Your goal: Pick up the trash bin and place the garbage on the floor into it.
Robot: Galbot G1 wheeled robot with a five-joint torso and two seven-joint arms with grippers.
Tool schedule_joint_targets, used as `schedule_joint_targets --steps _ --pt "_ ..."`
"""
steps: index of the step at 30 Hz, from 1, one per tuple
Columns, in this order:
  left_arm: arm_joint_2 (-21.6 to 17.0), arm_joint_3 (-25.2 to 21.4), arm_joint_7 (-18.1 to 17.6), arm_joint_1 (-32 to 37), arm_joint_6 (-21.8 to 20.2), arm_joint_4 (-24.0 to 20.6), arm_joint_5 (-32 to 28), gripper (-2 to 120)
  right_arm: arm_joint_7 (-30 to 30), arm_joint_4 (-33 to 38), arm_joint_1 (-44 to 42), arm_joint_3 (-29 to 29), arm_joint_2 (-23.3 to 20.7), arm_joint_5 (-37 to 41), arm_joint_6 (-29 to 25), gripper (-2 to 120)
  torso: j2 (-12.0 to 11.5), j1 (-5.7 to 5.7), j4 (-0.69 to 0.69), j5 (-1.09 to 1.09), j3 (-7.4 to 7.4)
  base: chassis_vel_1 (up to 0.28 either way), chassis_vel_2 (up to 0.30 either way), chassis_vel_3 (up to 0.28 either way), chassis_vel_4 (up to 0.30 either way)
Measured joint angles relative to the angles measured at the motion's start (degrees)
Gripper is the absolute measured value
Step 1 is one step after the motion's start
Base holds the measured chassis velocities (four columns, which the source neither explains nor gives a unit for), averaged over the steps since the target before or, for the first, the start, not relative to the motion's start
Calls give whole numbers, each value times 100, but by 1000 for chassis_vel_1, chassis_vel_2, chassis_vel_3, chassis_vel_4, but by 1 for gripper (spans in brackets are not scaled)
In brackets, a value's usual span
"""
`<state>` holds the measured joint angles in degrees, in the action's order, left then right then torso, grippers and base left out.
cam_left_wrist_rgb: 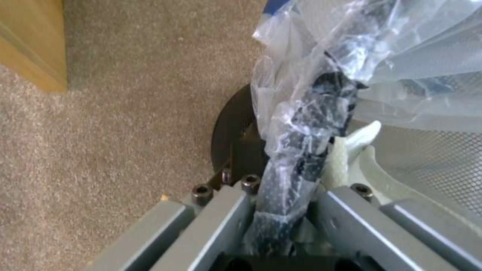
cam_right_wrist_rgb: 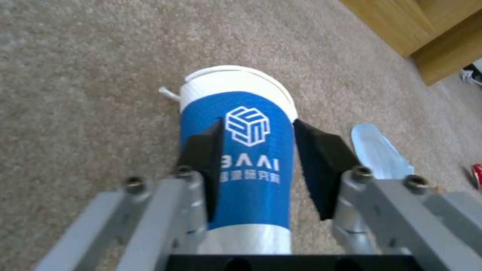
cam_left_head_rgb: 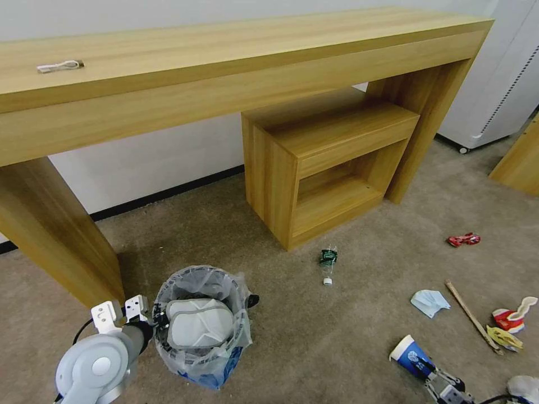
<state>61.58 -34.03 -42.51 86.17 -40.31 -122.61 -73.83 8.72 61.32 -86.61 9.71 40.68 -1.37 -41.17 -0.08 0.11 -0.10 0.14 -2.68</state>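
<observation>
Carpet (cam_left_head_rgb: 348,331) open; right gripper (cam_right_wrist_rgb: 258,165) straddles blue-white cup (cam_right_wrist_rgb: 241,150)

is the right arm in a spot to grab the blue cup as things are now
Probably yes. The right gripper already straddles the blue cup lying on the carpet, one finger on each side, nothing between. The pads look not quite closed on it.

white slipper (cam_left_head_rgb: 525,387) cut off at edge

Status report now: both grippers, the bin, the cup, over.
Left gripper shut on trash bin rim. Right gripper around blue-white paper cup, which lies on the floor. Slipper in bin. Nothing in the way.
</observation>
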Motion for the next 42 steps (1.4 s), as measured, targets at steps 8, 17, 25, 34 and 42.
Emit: schedule_joint_targets --steps 8,17,25,34,42 --pt "2 0 4 -7 0 2 0 0 -55 -82 -15 54 14 -66 2 70 0 0 -1 -1 0 0 0 0 0" --pt "-21 -38 5 -1 6 -37 -25 0 -66 -226 90 -58 172 -123 -11 98 0 0 0 -1 0 0 0 0 0" --pt "-36 -60 5 13 12 -52 -40 0 -68 -253 112 -111 276 -69 -12 100 0 0 0 -1 0 0 0 0 0" --pt "-41 -56 4 21 14 -52 -45 0 -58 -461 223 -159 380 -16 -15 99 0 0 0 -1 0 0 0 0 0" --pt "-41 -56 1 44 14 -69 -45 0 -57 -545 286 -193 416 -17 -16 98 0 0 0 -1 0 0 0 0 0"
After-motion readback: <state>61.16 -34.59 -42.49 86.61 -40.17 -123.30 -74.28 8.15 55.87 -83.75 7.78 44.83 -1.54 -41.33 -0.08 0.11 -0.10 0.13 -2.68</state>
